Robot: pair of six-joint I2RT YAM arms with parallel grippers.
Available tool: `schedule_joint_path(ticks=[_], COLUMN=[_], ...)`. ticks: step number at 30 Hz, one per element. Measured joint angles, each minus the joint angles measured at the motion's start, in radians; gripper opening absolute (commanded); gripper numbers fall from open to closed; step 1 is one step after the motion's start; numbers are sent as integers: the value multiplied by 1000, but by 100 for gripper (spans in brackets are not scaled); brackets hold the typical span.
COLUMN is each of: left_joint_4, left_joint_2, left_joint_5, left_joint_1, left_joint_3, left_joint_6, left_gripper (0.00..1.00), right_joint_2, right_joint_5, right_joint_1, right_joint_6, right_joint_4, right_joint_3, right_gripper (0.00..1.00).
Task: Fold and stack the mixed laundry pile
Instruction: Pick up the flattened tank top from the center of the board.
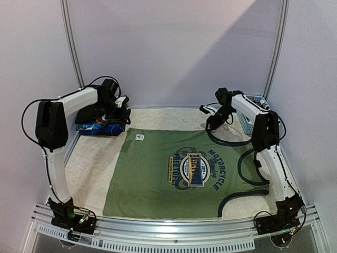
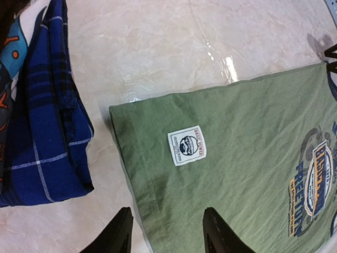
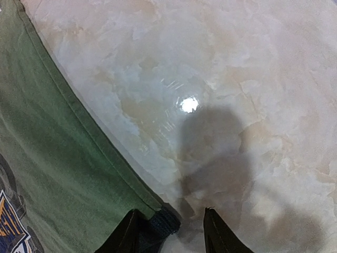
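Top view, 9 o'clock: L arm is arched along the table (image 1: 89,174) L edge, wrist bent toward 12.

Laundry pile (image 1: 101,124) is sat at 10 o'clock, far-L corner. A black garment (image 1: 89,114) is seen on top. An orange-blue-white print (image 2: 9,50) and a blue check piece (image 2: 47,132) are seen below it, folded edge of the check facing the shirt. Pile and shirt are just beside each other, not touching. A strip of bare marble is seen btwn them in the L wrist view.

Left gripper (image 2: 167,211) is held part open, fingers (image 2: 118,236) spread partway, nothing clamped. It is positioned over the shirt's far-L corner. The hem edge is seen btwn the fingers.

Olive-green T-shirt (image 1: 158,179) is laid flat, print up, across table centre, hem toward 9 o'clock, neck toward 3. A white label (image 2: 187,145) is sewn near the hem corner. The round blue-yellow logo (image 1: 196,168) is sat mid-chest. Dark trim (image 1: 247,192) is seen round neck and armholes at 3–4 o'clock.

Right gripper (image 3: 170,211) is placed at approx 1 o'clock, over the shirt's far-R corner. Jaws are parted. A dark-trim tip is seen btwn them, close to the finger at 7 o'clock of the wrist frame. Contact w/ pads can't be told. Cloth there is lying on the marble.

Basket (image 1: 246,122), light-blue lattice, is sat at 2 o'clock, partly hidden behind the R arm.
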Motion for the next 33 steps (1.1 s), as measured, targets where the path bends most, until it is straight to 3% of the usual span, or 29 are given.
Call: schedule_joint_path(ticks=[19,24,33], left_joint_4=[-5,-5,-27], left_joint_2=[5,88,292], left_joint_5=[-17,-34,-40], left_joint_1=[0,0,1], left_joint_3=[16,132,291], left_joint_6=[11,34,53], left_gripper=[48,50,51], right_joint_2=[0,-1,-2], right_joint_5=[40,39,39], right_joint_1=[26,26,26], right_joint_6=[-84,-82,-89], right_joint_4=[-11,28,63], right_joint_3=[-20,-33,-43], right_gripper=[17,0,0])
